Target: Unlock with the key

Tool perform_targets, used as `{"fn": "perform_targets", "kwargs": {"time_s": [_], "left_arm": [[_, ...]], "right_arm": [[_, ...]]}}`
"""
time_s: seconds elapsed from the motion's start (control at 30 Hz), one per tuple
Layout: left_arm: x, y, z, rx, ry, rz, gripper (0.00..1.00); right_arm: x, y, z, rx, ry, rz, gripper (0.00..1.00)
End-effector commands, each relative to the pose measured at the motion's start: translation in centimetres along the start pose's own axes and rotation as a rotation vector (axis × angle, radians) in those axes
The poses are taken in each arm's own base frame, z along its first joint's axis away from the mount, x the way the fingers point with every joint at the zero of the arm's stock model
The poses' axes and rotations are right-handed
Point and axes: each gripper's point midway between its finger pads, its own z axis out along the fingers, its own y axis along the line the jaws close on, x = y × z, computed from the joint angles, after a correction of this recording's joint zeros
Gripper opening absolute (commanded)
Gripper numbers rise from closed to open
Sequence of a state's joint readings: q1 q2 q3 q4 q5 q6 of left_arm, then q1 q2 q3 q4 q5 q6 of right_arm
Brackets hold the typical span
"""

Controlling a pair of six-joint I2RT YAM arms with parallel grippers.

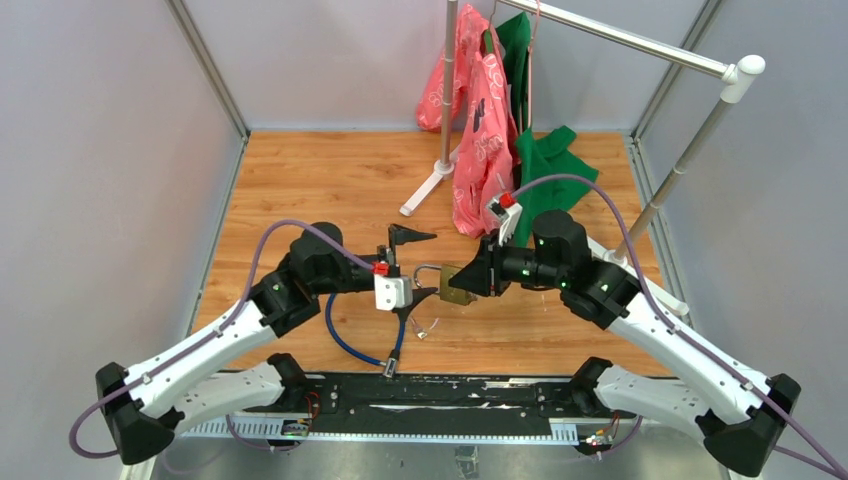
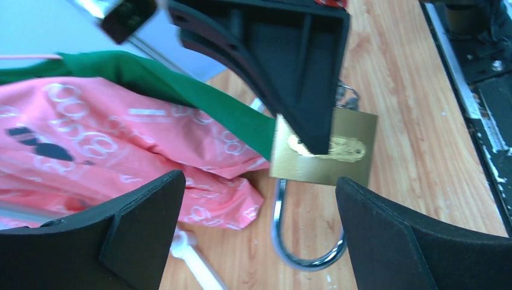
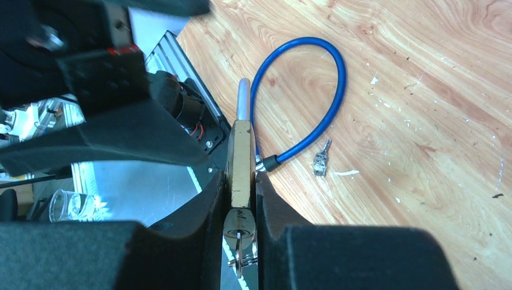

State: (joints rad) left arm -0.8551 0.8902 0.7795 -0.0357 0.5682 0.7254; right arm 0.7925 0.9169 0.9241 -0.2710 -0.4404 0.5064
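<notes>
Near edge of bench (image 1: 300,180): a blue cable lock (image 1: 345,345) and a small loose key (image 1: 425,328) are lying flat.

Mid-bench, above the surface: the brass padlock (image 1: 455,284) is being clamped by its flat sides in the right gripper (image 1: 472,280). An inserted key (image 3: 241,257) is sitting in its keyhole, deep between those fingers. The left gripper (image 1: 430,264) is being held wide open and empty, facing the shackle (image 1: 425,272) end. Whether the shackle is released cannot be told.

Far side: pink bags (image 1: 478,150) are hanging from a rack.

Risk being noted: the inserted key is being boxed in by the right fingers, so a turn may be blocked, and during any regrasp the padlock could be twisted or dropped.
</notes>
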Motion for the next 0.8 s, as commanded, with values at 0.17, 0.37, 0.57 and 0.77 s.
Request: {"fn": "perform_targets", "kwargs": {"time_s": [0.17, 0.37, 0.57, 0.77], "left_arm": [[-2.1, 0.7, -4.4, -0.038, 0.093, 0.014, 1.00], [-0.8, -0.6, -5.8, -0.011, 0.180, -0.052, 1.00], [0.0, -2.0, -6.9, 0.007, 0.228, -0.109, 1.00], [0.6, -3.2, -7.3, 0.023, 0.246, -0.163, 1.00]], "right_arm": [[-0.9, 0.8, -2.0, -0.003, -0.061, -0.122, 0.00], [-0.5, 0.6, -2.7, 0.004, -0.072, -0.170, 0.00], [-0.2, 1.0, -3.1, -0.023, -0.066, -0.205, 0.00], [0.0, 2.1, -3.2, -0.090, -0.048, -0.243, 0.00]]}}
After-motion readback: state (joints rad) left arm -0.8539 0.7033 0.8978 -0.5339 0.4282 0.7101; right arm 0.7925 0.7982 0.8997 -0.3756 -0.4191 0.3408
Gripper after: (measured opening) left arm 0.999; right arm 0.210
